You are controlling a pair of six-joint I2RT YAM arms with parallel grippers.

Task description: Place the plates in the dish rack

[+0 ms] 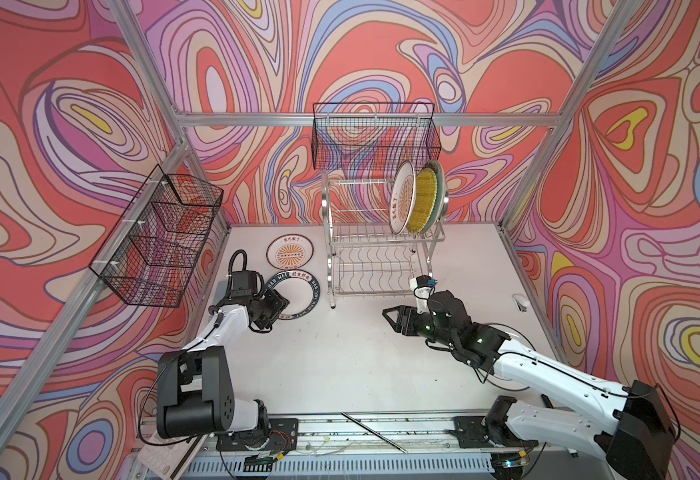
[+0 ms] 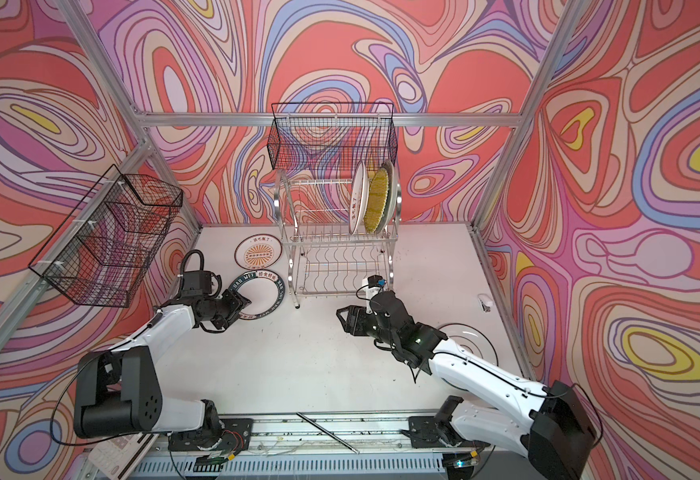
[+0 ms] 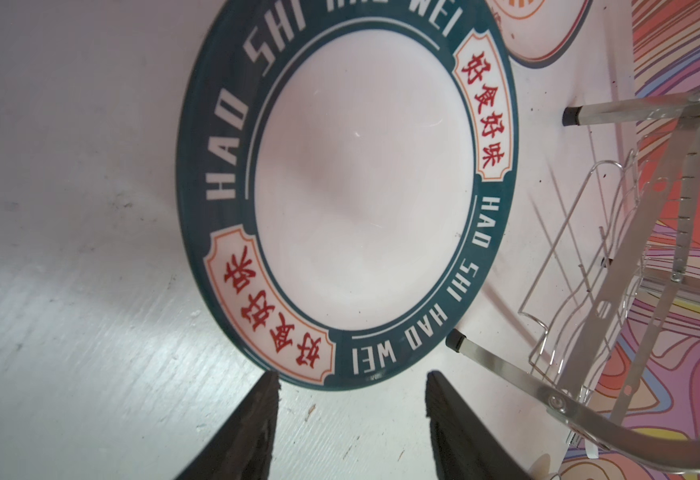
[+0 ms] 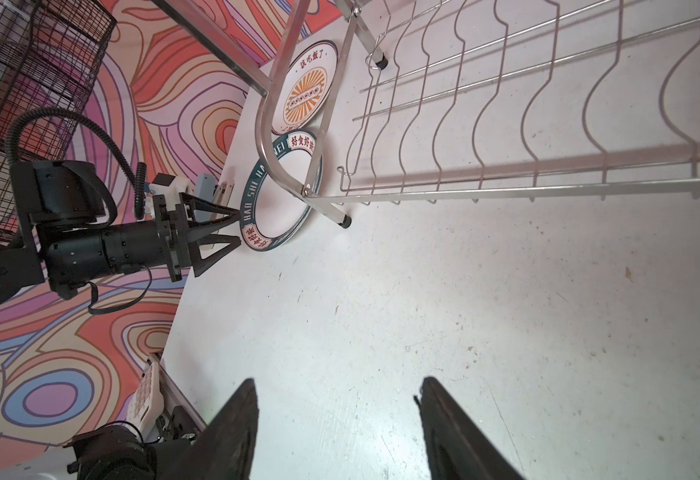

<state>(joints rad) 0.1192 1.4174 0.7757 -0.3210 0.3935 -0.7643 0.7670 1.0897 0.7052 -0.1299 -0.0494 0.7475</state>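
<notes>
I see my left gripper (image 3: 353, 377) spread and empty at the near rim of the green-lettered plate (image 3: 364, 199), which lies flat on the table (image 1: 340, 353) just beside the dish rack (image 1: 375, 249), my right gripper (image 4: 338, 382) spread above the table, holding nothing, and three plates (image 1: 416, 195) standing in the rack's upper tier.

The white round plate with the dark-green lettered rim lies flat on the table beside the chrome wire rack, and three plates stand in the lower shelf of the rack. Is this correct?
One detail is wrong: the orange-sunburst plate, yellow woven-look plate and pale aqua plate stand in the slotted upper tier of the shiny chrome wire dish rack, not its lower shelf, as both top views show. The rest is correct.
</notes>
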